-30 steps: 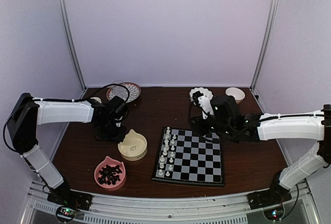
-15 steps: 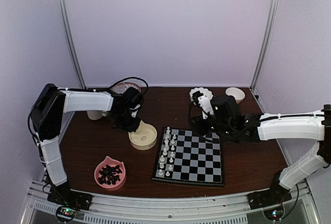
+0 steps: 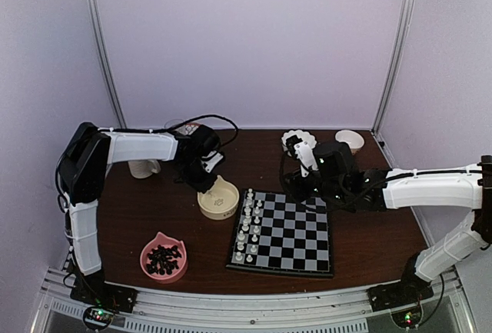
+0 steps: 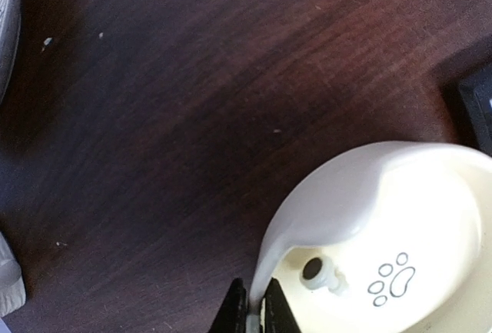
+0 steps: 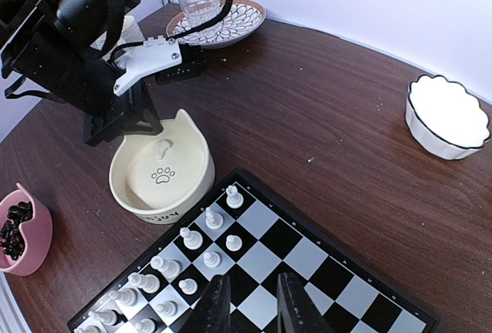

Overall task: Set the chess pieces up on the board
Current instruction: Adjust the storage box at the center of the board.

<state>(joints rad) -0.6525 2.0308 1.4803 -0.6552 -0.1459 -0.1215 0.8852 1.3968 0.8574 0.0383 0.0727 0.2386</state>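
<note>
The board [image 3: 296,237] lies right of centre, with several white chess pieces [image 3: 247,225] upright in two files along its left side. A cream paw-print bowl [image 3: 218,198] stands by the board's far-left corner. My left gripper [image 4: 254,319] is shut on the cream bowl's rim [image 4: 265,271]. One white piece [image 4: 323,273] lies on its side inside the bowl. My right gripper [image 5: 250,310] hovers open over the board [image 5: 323,271], near the standing pieces [image 5: 233,196], with nothing between its fingers.
A pink bowl [image 3: 163,258] of black pieces sits front left. A patterned plate with a glass [image 5: 215,21] and a white cup [image 3: 142,168] stand at the back left. Two white bowls [image 3: 296,139] [image 3: 350,141] are at the back right.
The left arm has swung right and its jaws have closed on the cream bowl's rim. The bowl has shifted right and farther back, toward the board's far-left corner. The right arm stayed put.
</note>
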